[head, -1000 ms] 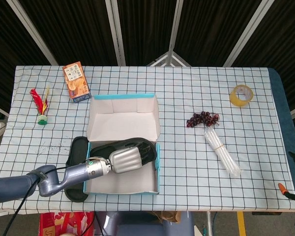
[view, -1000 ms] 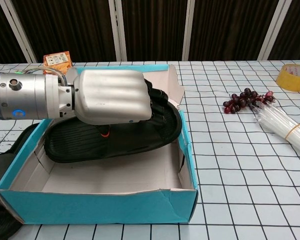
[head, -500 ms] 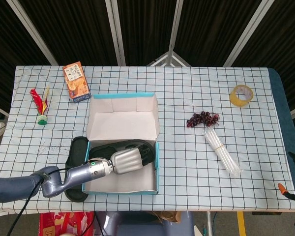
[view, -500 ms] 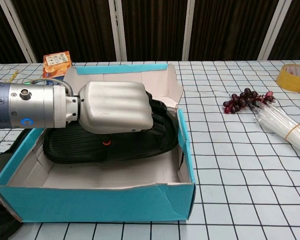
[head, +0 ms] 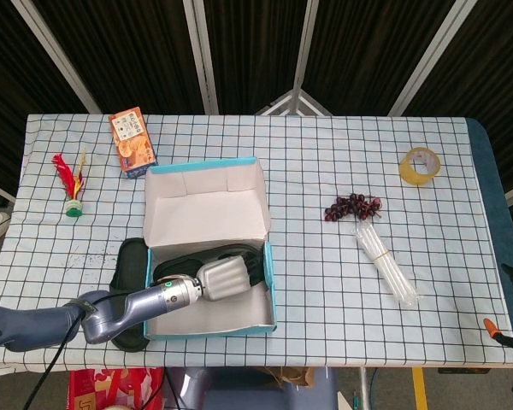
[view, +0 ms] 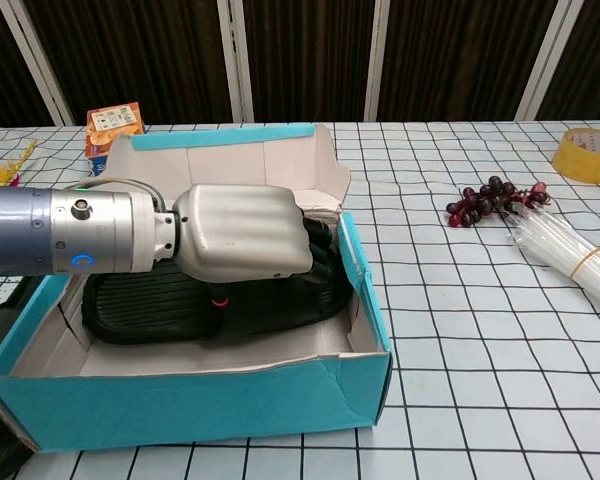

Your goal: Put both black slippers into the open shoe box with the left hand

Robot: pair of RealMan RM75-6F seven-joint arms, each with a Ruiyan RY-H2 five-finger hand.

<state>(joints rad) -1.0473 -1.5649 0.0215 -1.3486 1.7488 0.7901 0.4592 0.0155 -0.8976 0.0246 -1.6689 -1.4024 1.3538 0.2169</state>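
Slipper (view: 180, 305) gripped by left hand (view: 242, 242) inside shoe box (view: 190, 405).

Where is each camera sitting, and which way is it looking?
Head view: up high, looking steeply down on the whole checked table; the left arm reaches in from the bottom left.
Chest view: low at the table's near edge, looking across it; the left hand fills the middle.
Both show: the left hand on a black slipper inside the shoe box, plus the grapes and tape roll.
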